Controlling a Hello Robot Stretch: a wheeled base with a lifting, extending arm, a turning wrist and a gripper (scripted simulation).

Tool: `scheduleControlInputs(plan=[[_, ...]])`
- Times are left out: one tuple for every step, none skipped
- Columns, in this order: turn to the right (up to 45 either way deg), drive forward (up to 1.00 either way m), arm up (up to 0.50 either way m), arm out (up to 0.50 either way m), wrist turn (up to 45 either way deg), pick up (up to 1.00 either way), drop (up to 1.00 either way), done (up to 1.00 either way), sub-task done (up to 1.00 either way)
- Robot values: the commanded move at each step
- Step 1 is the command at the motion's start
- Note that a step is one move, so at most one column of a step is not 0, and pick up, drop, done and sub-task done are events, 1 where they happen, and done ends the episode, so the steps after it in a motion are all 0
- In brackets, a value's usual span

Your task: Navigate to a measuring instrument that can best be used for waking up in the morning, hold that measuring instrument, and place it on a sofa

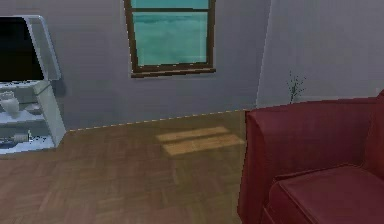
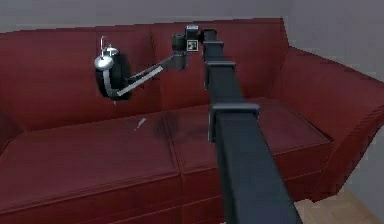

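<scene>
Dim, even light in the forward view, brightest at the window (image 1: pixel 171 36), where daylight glows teal through the pane. Lays a pale slanted patch of sun (image 1: pixel 200 140) on the wooden floor (image 1: pixel 110 170) below, soft at its edges. Grey wall (image 1: pixel 90 70) in shade, red sofa (image 1: pixel 320 150) dull, no glare. Slight lean of the corner edge toward the forward view's right. Flat, soft light in the arm side view, faint sheen on the seat cushions (image 2: pixel 90 150), dark arm (image 2: pixel 240 140) almost without highlights.

A wood-framed window (image 1: pixel 171 36) sits in the grey wall (image 1: pixel 90 85). A dark television (image 1: pixel 18 48) tops a white shelf unit (image 1: pixel 42 118) at the wooden floor's (image 1: pixel 120 175) left edge. A thin plant (image 1: pixel 293 86) stands by the far corner.
</scene>
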Motion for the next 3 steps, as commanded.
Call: scheduleControlInputs(plan=[[0.0,0.00,0.00,0.00,45.0,0.00,0.00,0.00,0.00],[0.0,0.00,0.00,0.00,24.0,0.00,0.00,0.00,0.00],[0.0,0.00,-0.20,0.00,0.0,0.00,0.00,0.00,0.00]])
